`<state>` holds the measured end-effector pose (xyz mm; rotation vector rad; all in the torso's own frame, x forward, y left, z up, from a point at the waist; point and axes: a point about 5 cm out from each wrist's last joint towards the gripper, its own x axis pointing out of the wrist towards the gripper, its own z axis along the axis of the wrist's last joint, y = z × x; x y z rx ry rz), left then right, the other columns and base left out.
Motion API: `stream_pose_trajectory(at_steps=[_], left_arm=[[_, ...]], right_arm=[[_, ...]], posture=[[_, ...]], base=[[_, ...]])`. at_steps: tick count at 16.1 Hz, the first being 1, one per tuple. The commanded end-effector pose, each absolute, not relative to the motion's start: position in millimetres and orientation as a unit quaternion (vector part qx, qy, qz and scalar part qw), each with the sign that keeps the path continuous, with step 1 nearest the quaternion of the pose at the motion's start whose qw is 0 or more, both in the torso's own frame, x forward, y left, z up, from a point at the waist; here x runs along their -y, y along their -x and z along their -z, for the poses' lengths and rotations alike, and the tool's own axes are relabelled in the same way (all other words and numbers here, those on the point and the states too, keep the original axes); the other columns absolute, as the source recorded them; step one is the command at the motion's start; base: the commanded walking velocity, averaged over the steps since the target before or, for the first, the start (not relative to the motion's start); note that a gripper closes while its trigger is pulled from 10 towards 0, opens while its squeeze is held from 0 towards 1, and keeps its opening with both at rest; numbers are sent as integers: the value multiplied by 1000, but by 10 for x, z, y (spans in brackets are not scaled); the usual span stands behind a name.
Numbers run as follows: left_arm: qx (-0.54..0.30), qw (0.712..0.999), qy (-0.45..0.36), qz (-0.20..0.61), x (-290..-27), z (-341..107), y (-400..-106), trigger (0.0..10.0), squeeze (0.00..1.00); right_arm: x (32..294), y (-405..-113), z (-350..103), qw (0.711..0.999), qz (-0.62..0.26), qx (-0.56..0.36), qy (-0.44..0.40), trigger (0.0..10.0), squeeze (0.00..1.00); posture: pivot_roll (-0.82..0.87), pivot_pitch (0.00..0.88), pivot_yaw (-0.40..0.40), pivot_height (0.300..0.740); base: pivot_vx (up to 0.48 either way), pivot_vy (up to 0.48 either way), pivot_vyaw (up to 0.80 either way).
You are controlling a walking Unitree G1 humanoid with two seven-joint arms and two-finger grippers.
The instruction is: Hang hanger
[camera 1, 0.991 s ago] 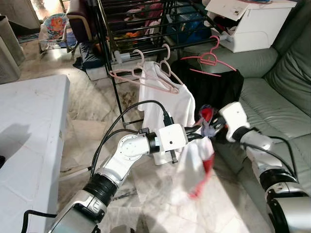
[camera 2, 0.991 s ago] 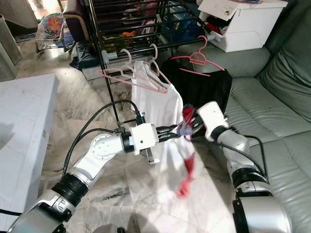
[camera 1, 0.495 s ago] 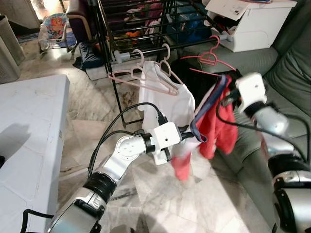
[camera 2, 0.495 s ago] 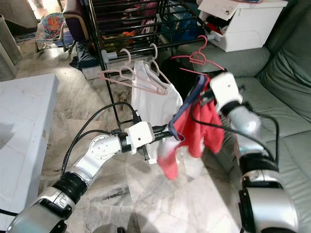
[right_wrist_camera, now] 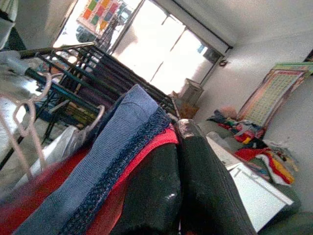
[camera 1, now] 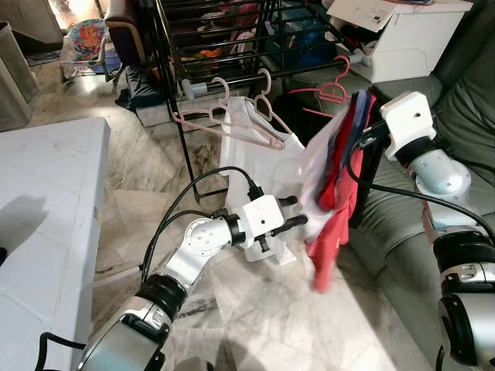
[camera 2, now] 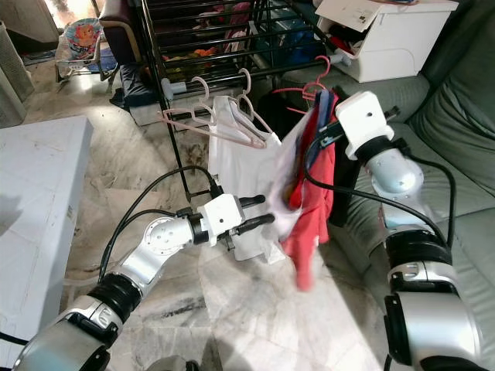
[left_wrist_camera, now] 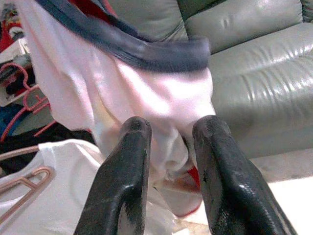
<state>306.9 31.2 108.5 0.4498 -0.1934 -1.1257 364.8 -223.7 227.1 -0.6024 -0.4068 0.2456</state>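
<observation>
Hanger [camera 1: 334, 91], pink, hangs on the black rack [camera 1: 232, 39] beside the sofa [camera 1: 433, 131], just behind the raised red garment [camera 1: 334, 209]. Right gripper [right_wrist_camera: 178, 191], fingers pressed together on the garment's blue-trimmed edge, holds it up before the rack. Left gripper [camera 1: 298, 212], fingers parted, sits lower, just beside the garment's white part.

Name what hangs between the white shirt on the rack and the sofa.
In the left eye view, the red and white garment, held up by the right end effector, hangs between the white shirt and sofa.
</observation>
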Motion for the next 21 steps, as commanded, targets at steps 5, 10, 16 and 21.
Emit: stream_pose_trajectory(at_steps=[5,10,16,21], left_arm=[[16,867,-176,465,-392,-799,-3083,10000,1000],[-35,945,-13,326,-334,-828,-3199,10000,1000],[42,920,-77,382,-158,-981,-3037,10000,1000],[88,897,-180,395,-193,-939,-2906,10000,133]], right_arm=[[2117,-3665,-2484,916,-126,230,304,0,0],[1989,-3738,-2535,922,-118,219,296,0,0],[1823,-3850,-2507,934,-77,205,281,0,0],[1646,-3941,-2519,944,-73,194,257,0,0]], posture=[[-61,0,25,740],[-68,45,-2,740],[-57,50,-2,740],[-60,86,-31,740]], base=[[0,0,0],[0,0,0],[0,0,0],[0,0,0]])
